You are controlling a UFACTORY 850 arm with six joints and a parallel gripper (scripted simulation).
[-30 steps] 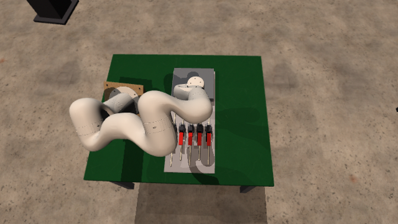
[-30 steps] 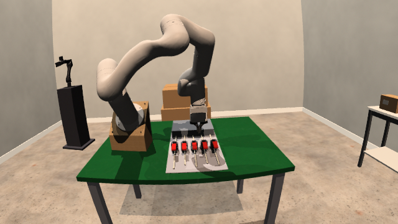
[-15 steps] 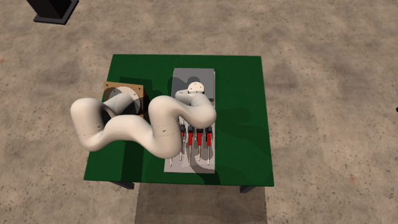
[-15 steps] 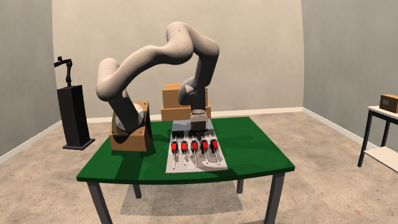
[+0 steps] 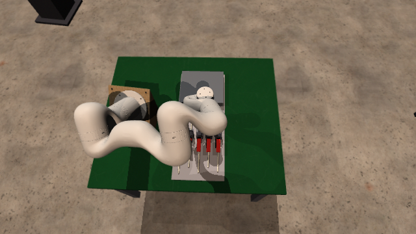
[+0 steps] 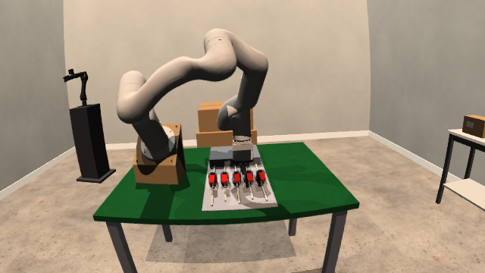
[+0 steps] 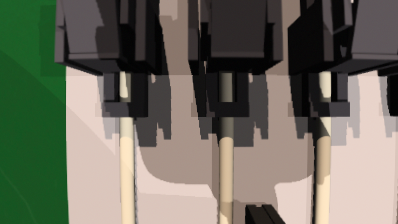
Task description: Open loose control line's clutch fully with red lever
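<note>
the hand [image 6: 242, 161], fingers pressed fully together and holding nothing, hangs low over the control lines [image 7: 226, 165] behind the red levers [image 6: 236, 177].

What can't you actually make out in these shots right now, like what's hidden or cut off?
- Top view: the arm covers the two left red levers and the claw.
- Wrist view: only three lines show, e.g. the middle line; the top edge cuts off the levers, and the claw shows only as a dark tip at the bottom edge.
- Exterior view: the claw is hidden below the wrist; whether it touches a line cannot be told.
- No view shows which line is slack.
</note>
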